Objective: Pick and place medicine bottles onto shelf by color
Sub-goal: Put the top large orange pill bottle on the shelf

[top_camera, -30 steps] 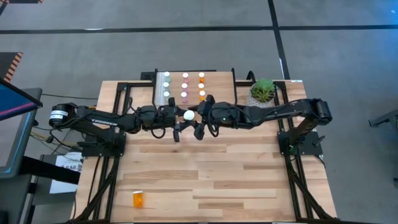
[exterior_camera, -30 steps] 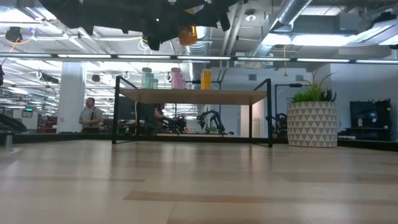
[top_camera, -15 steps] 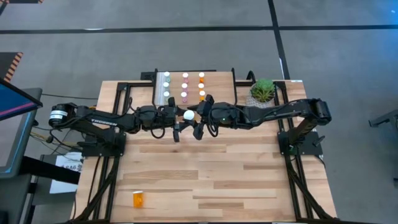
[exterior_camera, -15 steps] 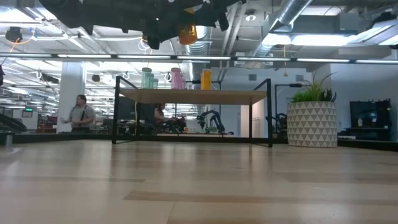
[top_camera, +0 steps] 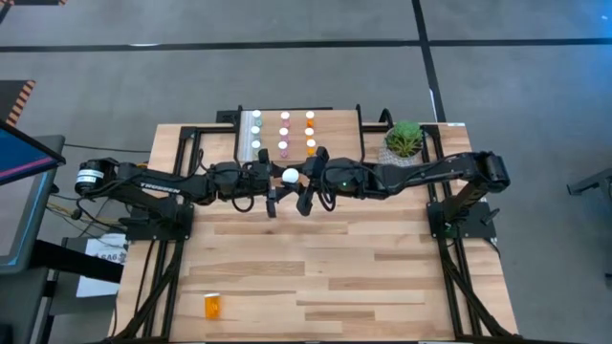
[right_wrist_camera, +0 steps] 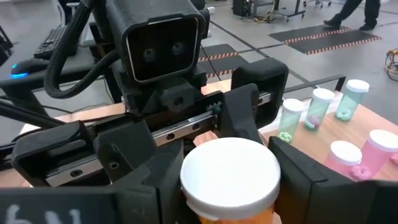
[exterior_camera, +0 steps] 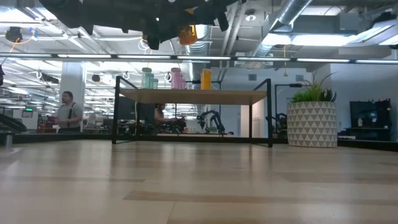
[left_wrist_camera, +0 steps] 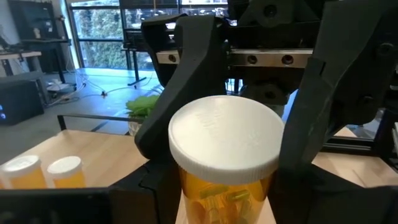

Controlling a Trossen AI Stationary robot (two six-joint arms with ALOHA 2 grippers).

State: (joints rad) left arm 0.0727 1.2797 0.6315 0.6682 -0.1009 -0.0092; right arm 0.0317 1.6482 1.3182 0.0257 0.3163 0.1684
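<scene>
A large orange bottle (top_camera: 290, 176) with a white cap is held high above the table, in front of the shelf (top_camera: 335, 143), between both grippers. My left gripper (top_camera: 275, 182) comes at it from the table's left and my right gripper (top_camera: 304, 180) from the right. It also shows in the low view (exterior_camera: 188, 34). On the shelf stand rows of green (top_camera: 255, 130), pink (top_camera: 284, 130) and orange (top_camera: 310, 130) bottles. Another orange bottle (top_camera: 212, 306) lies on its side on the tabletop near the front left. My left gripper has its two fingers on either side of the bottle's orange body (left_wrist_camera: 224, 199), below the cap, coming level from the table's left. The cap hides the exact contact. The bottle stands upright, lifted clear. My right gripper has its fingers (left_wrist_camera: 177, 106) on either side of the bottle just under the cap (right_wrist_camera: 230, 171), level from the table's right. The two grippers face each other across the bottle. The bottle stays upright, clear of table and shelf.
A potted green plant (top_camera: 404, 139) stands at the shelf's right, at the far right of the table. The shelf's black legs (exterior_camera: 115, 112) stand on the far part of the table. A person (exterior_camera: 67, 113) walks in the room behind.
Both arms and the bottle have kept still. My right gripper's fingers have closed in on the bottle, and a person in the room behind has walked on.
</scene>
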